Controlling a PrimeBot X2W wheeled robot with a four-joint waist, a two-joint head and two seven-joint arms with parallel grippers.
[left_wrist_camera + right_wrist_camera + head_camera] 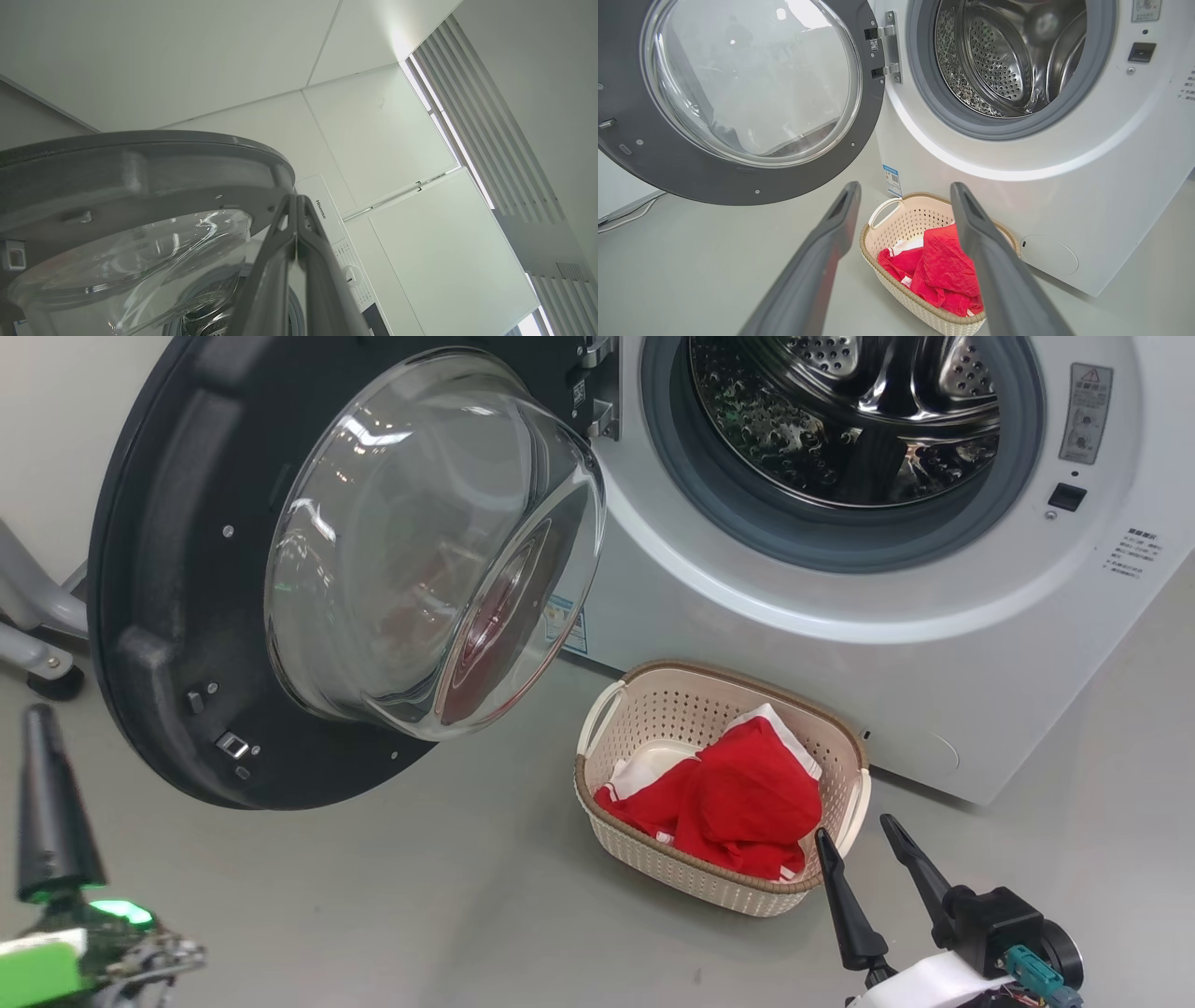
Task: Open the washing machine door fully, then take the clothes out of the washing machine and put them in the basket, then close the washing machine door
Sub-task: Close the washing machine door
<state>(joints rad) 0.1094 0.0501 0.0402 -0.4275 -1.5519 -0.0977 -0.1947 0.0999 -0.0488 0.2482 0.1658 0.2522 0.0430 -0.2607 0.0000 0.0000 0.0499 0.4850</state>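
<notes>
The washing machine (840, 616) (1111, 186) stands with its door (168, 569) (738, 177) swung wide to the left, and the steel drum (840, 411) (1008, 51) shows no fabric. On the floor before it, the cream basket (644, 705) (896, 219) holds the red clothes (747, 803) (943, 270). My right gripper (854, 829) (903, 186) hangs open just off the basket's near right corner, nothing between its fingers. My left gripper (35, 709) (295, 198) is shut and empty at the lower left, pointing up beside the door's lower rim (140, 154).
Grey floor (420, 896) spreads in front of the machine and left of the basket. A grey metal frame leg with a caster (42, 663) stands behind the door at the far left. A cable (626, 217) runs along the floor by the wall.
</notes>
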